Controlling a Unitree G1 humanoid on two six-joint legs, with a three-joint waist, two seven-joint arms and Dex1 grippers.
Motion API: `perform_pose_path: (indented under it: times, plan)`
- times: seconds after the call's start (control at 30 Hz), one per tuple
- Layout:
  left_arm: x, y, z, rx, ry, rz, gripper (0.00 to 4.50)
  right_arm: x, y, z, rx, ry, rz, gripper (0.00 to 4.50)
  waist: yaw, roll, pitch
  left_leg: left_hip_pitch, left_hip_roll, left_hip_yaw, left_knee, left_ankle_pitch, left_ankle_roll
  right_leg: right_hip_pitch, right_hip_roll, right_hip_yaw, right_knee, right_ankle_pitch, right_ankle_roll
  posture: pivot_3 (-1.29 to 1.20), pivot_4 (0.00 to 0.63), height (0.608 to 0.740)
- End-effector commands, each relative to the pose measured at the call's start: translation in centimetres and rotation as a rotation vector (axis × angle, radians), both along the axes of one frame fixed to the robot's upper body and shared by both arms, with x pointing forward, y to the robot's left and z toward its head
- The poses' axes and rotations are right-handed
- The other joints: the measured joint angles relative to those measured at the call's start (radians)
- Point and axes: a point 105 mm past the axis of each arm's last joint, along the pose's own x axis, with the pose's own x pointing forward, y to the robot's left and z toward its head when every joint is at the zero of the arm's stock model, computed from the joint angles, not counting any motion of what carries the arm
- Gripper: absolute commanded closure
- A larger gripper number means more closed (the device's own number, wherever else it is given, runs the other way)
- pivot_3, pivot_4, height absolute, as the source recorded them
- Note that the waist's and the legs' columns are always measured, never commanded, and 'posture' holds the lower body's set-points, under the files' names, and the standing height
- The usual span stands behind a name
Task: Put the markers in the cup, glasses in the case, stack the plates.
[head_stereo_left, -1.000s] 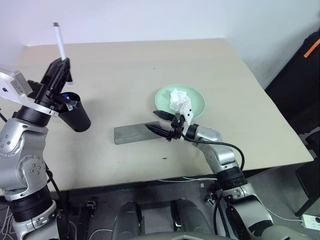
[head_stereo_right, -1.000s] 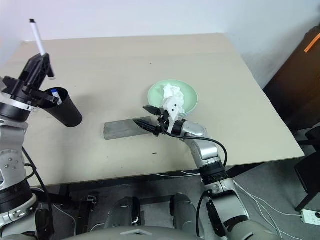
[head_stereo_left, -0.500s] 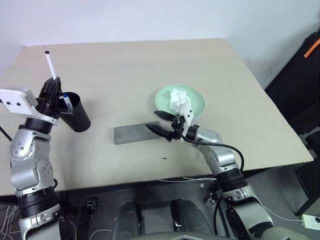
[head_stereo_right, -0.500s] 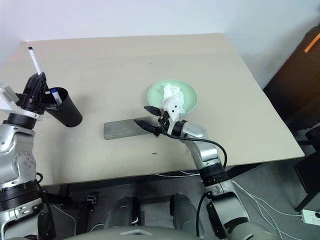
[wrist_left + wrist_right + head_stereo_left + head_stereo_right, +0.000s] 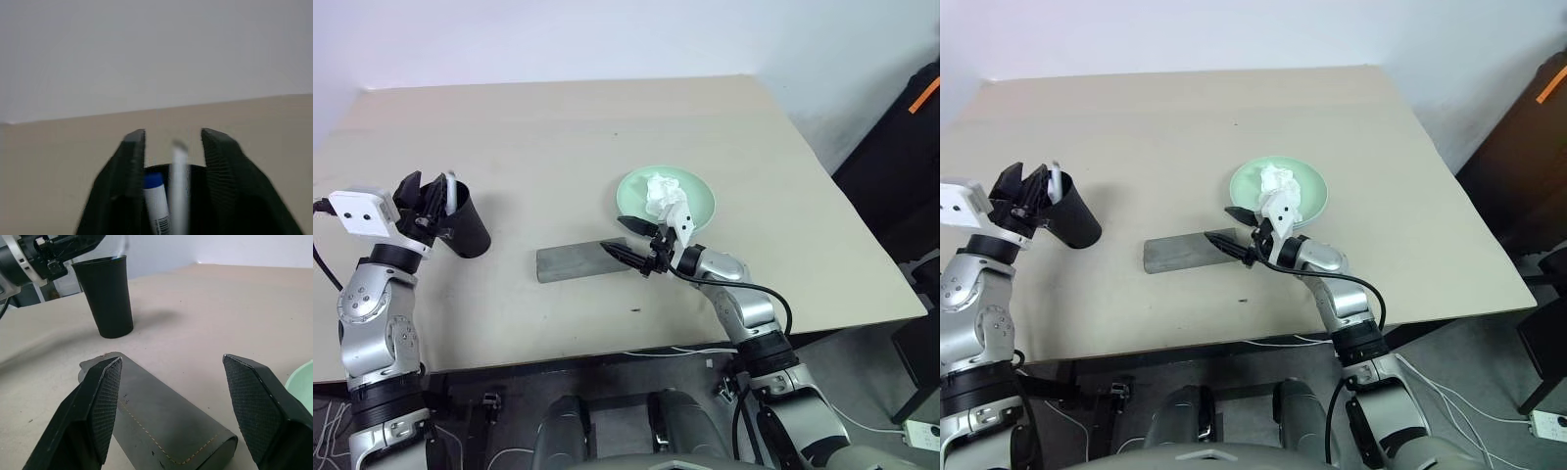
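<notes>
Now the left gripper (image 5: 433, 199) hangs released at the cup (image 5: 465, 227) rim, table (image 5: 558, 127) beyond it bare; left wrist view reveals markers (image 5: 159, 203) inside; right gripper (image 5: 628, 238) gapes over the case (image 5: 573, 262).

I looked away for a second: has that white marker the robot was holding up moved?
Yes. The white marker has come down into the black cup, which stands in the same spot on the table; the left gripper has opened.

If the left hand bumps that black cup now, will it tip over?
Probably fairly easily. The cup looks like thin plastic, narrower at its base than its rim, so likely light. Two markers standing inside raise its weight. The left hand sits open at the rim, where a nudge has most leverage.
</notes>
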Motion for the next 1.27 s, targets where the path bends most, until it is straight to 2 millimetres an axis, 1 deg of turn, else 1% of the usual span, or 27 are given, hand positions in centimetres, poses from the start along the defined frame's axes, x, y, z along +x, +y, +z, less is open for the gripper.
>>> perform_pose_path:
  times: [0.03, 0.07, 0.1, 0.13, 0.17, 0.3, 0.4, 0.5, 0.63, 0.7, 0.73, 0.77, 0.8, 0.83, 0.9, 0.97, 1.03, 1.1, 1.17, 1.27]
  plan:
    - [-0.3, -0.3, 0.8, 0.037, -0.032, -0.001, 1.40, 0.1, 0.1, 1.5, 0.017, -0.066, 0.005, 1.02, 0.000, 0.000, 0.000, 0.000, 0.000, 0.000, 0.000, 0.000, 0.000, 0.000, 0.000, 0.000, 0.000, 0.000, 0.000, 0.00, 0.150, 0.726]
    - [-0.3, -0.3, 0.8, 0.038, -0.033, -0.002, 1.11, 0.1, 0.1, 1.6, 0.017, -0.068, 0.005, 1.02, 0.000, 0.000, 0.000, 0.000, 0.000, 0.000, 0.000, 0.000, 0.000, 0.000, 0.000, 0.000, 0.000, 0.000, 0.000, 0.00, 0.150, 0.726]
    - [-0.4, -0.3, 0.9, 0.040, -0.040, -0.003, 0.69, 0.1, 0.1, 1.6, 0.018, -0.069, 0.006, 1.02, 0.000, 0.000, 0.000, 0.000, 0.000, 0.000, 0.000, 0.000, 0.000, 0.000, 0.000, 0.000, 0.000, 0.000, 0.000, 0.00, 0.150, 0.726]
    - [-0.5, -0.3, 1.0, 0.035, -0.048, -0.004, 0.41, 0.1, 0.1, 1.7, 0.019, -0.070, 0.007, 1.02, 0.000, 0.000, 0.000, 0.000, 0.000, 0.000, 0.000, 0.000, 0.000, 0.000, 0.000, 0.000, 0.000, 0.000, 0.000, 0.00, 0.150, 0.726]
    - [-0.6, -0.3, 1.2, 0.025, -0.056, -0.009, 0.02, 0.1, 0.2, 1.7, 0.021, -0.070, 0.007, 1.02, 0.000, 0.000, 0.000, 0.000, 0.000, 0.000, 0.000, 0.000, 0.000, 0.000, 0.000, 0.000, 0.000, 0.000, 0.000, 0.00, 0.150, 0.726]
    - [-1.6, -1.2, 3.0, 0.020, -0.110, -0.091, 0.02, 0.2, -0.1, 2.6, 0.069, -0.055, 0.006, 1.02, -0.001, 0.000, 0.000, 0.000, 0.000, 0.000, 0.000, 0.000, 0.000, 0.000, 0.000, 0.000, 0.000, 0.000, 0.000, 0.00, 0.150, 0.726]
    - [-3.2, -2.0, 4.4, 0.018, -0.115, -0.205, 0.02, 0.2, -0.7, 3.4, 0.091, -0.046, 0.024, 1.02, -0.002, 0.000, 0.000, 0.000, 0.000, 0.000, 0.000, 0.000, 0.000, 0.000, 0.000, 0.000, 0.000, 0.000, 0.000, 0.00, 0.150, 0.726]
    - [-5.0, -3.1, 4.6, 0.031, -0.063, -0.344, 0.02, 0.3, -1.3, 4.2, 0.103, -0.053, 0.023, 1.02, -0.003, 0.000, 0.000, 0.000, 0.001, 0.000, -0.001, 0.000, 0.000, -0.001, 0.000, 0.000, 0.000, 0.000, 0.000, 0.00, 0.150, 0.726]
    - [-6.9, -4.5, 2.9, 0.038, 0.066, -0.483, 0.02, -0.1, -2.5, 4.8, 0.073, -0.095, 0.014, 1.02, -0.003, 0.001, 0.001, 0.000, 0.001, 0.001, -0.001, 0.000, 0.000, -0.001, -0.001, 0.000, 0.000, -0.002, -0.003, 0.00, 0.150, 0.726]
    - [-7.4, -5.0, 2.0, 0.029, 0.121, -0.532, 0.02, -0.3, -3.0, 4.9, 0.069, -0.094, 0.014, 1.02, -0.001, 0.001, 0.001, 0.000, 0.000, 0.001, -0.001, 0.000, 0.000, -0.001, -0.002, 0.000, 0.000, -0.002, -0.003, 0.00, 0.150, 0.726]
    - [-7.5, -5.3, 1.4, 0.024, 0.152, -0.558, 0.02, -0.5, -3.4, 4.9, 0.056, -0.098, 0.011, 1.02, -0.001, 0.001, 0.001, 0.000, 0.000, 0.001, -0.001, 0.000, 0.000, -0.001, -0.002, 0.000, 0.000, -0.002, -0.003, 0.00, 0.150, 0.726]
    - [-7.7, -5.8, 0.3, 0.031, 0.195, -0.585, 0.02, -0.8, -4.0, 4.8, 0.035, -0.102, 0.006, 1.02, 0.000, 0.001, 0.001, 0.000, 0.000, 0.001, -0.001, 0.000, -0.001, -0.001, -0.002, 0.000, 0.000, -0.002, -0.003, 0.00, 0.150, 0.726]
    - [-7.7, -6.3, -1.0, 0.040, 0.234, -0.604, 0.02, -1.1, -4.5, 4.7, 0.021, -0.103, 0.003, 1.02, 0.001, 0.001, 0.001, 0.000, 0.000, 0.001, -0.001, 0.000, -0.001, -0.001, -0.003, 0.000, 0.000, -0.002, -0.004, 0.00, 0.150, 0.726]
    - [-7.7, -6.6, -1.9, 0.047, 0.258, -0.615, 0.02, -1.3, -4.9, 4.6, 0.013, -0.103, 0.001, 1.02, 0.000, 0.001, 0.001, 0.000, 0.000, 0.001, -0.001, -0.001, -0.002, -0.001, -0.004, 0.000, -0.001, -0.002, -0.004, 0.00, 0.150, 0.726]
    - [-7.2, -6.7, -3.0, 0.049, 0.243, -0.586, 0.02, -1.4, -5.3, 4.7, 0.003, -0.105, -0.018, 1.02, -0.001, 0.001, 0.001, 0.000, 0.000, 0.000, -0.001, -0.002, -0.003, -0.001, -0.005, 0.001, -0.002, -0.002, -0.004, 0.00, 0.150, 0.726]
    - [-7.1, -7.5, -4.5, 0.016, 0.243, -0.593, 0.02, -1.5, -6.0, 4.7, -0.003, -0.101, -0.035, 1.02, -0.003, 0.001, 0.001, 0.000, 0.000, 0.000, -0.001, -0.002, -0.003, -0.001, -0.005, 0.002, -0.003, -0.002, -0.004, 0.00, 0.150, 0.726]
    - [-7.1, -7.8, -5.5, 0.007, 0.247, -0.595, 0.02, -1.6, -6.2, 4.4, -0.013, -0.094, -0.037, 1.02, -0.004, 0.001, 0.001, 0.000, 0.001, 0.000, -0.002, -0.002, -0.003, -0.002, -0.004, 0.003, -0.003, -0.002, -0.004, 0.00, 0.150, 0.726]
    - [-7.0, -7.8, -6.8, -0.012, 0.265, -0.578, 0.02, -1.4, -6.8, 3.7, -0.031, -0.084, -0.066, 1.02, -0.002, 0.001, 0.001, 0.000, 0.001, 0.000, -0.004, -0.001, -0.001, -0.002, -0.003, 0.003, -0.004, -0.002, -0.004, 0.00, 0.150, 0.726]
    - [-6.8, -7.7, -7.5, -0.020, 0.272, -0.567, 0.02, -1.3, -7.3, 3.4, -0.038, -0.077, -0.092, 1.02, -0.001, 0.001, 0.001, 0.000, 0.001, 0.000, -0.005, -0.001, 0.000, -0.002, -0.003, 0.003, -0.005, -0.002, -0.004, 0.00, 0.150, 0.726]
    - [-6.0, -7.5, -7.7, -0.015, 0.259, -0.558, 0.02, -1.0, -7.7, 3.4, -0.047, -0.088, -0.110, 1.02, -0.001, 0.001, 0.001, 0.000, 0.001, 0.000, -0.005, 0.000, 0.000, -0.003, -0.003, 0.003, -0.005, -0.002, -0.004, 0.00, 0.150, 0.726]
